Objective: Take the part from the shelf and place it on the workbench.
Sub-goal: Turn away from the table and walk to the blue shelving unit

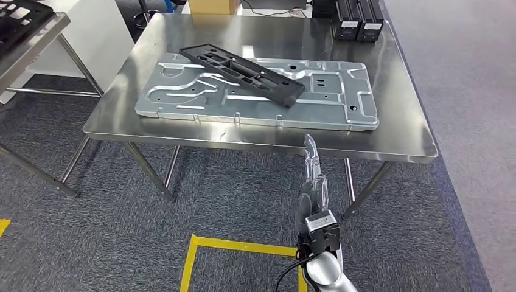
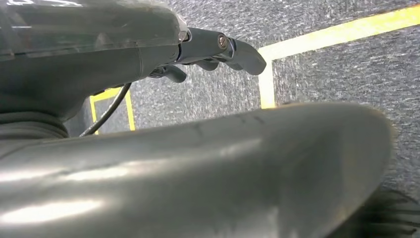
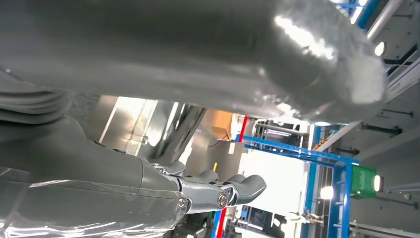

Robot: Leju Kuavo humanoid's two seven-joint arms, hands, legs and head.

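The black part [image 1: 243,74] lies on the steel tabletop [image 1: 401,131], resting slantwise across a large grey stamped plate [image 1: 328,106], its long axis running from about 10 o'clock to 4 o'clock. Lying flat on the plate it looks stable, and I judge the placing done or nearly so.

The right hand [image 1: 313,176] hangs just off the tabletop's near edge at 6 o'clock, below the rim, fingers [image 1: 311,149] stretched straight toward 12 o'clock and holding nothing. In the right wrist view the right hand's fingers [image 3: 237,186] reach out with nothing between them. The left hand [image 2: 208,52], seen in the left wrist view, hangs over carpet with yellow floor tape [image 2: 327,34]; its fingers stretch out open and hold nothing.

At 1 o'clock two black boxes [image 1: 358,24] stand at the far edge, well apart from the part. Bare steel rings the plate, narrowest at 6 o'clock. Open carpet lies under and before the tabletop.
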